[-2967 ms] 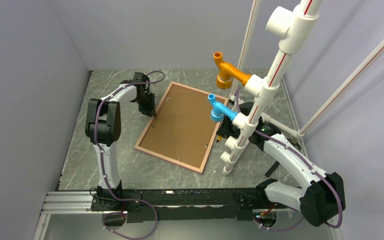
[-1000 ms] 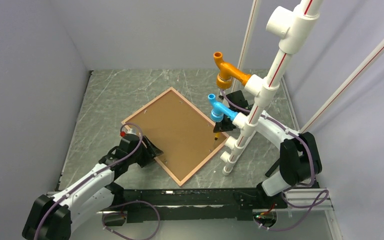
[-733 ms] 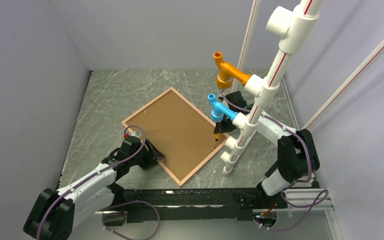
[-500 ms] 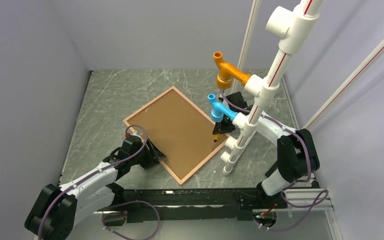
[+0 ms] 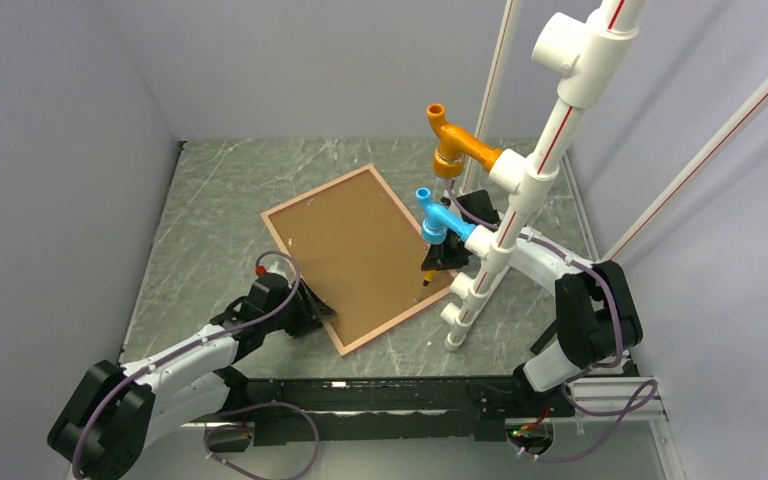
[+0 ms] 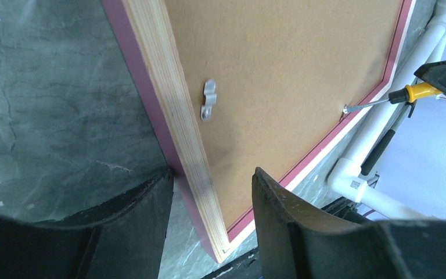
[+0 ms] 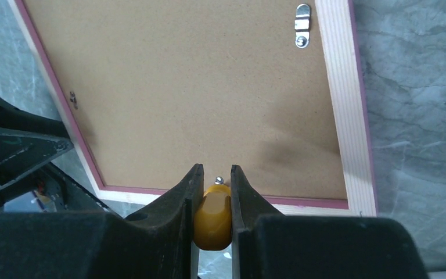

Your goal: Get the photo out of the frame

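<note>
**Frame face down, fastener stage.** The frame [image 6: 177,128] lies flat on the table [image 5: 220,200] with its pale wooden back up and the brown backing board [image 5: 360,250] still seated in it. The photo is hidden beneath that board.

The frame's long axis runs from far-left to near-right across your workspace. The near short rail faces the arm bases.

Your left gripper [image 6: 212,174] straddles the left long rail close to the near corner. Its jaws are spread, one finger outside on the table and the other over the board, and neither appears to clamp the rail.

Your right gripper [image 7: 216,168] is pressed together on the yellow handle of a screwdriver [image 6: 409,92]. The tip rests at the inner edge of the near short rail, apparently on a small fastener.

The next move depends on that tip-to-rail contact, so the right arm is the working one and the left only steadies.

A metal retaining clip [image 6: 209,100] still lies across the board just beyond the left fingers. The white PVC pipe stand [image 5: 487,265] rises just beside the near-right corner and crowds your right forearm.
</note>
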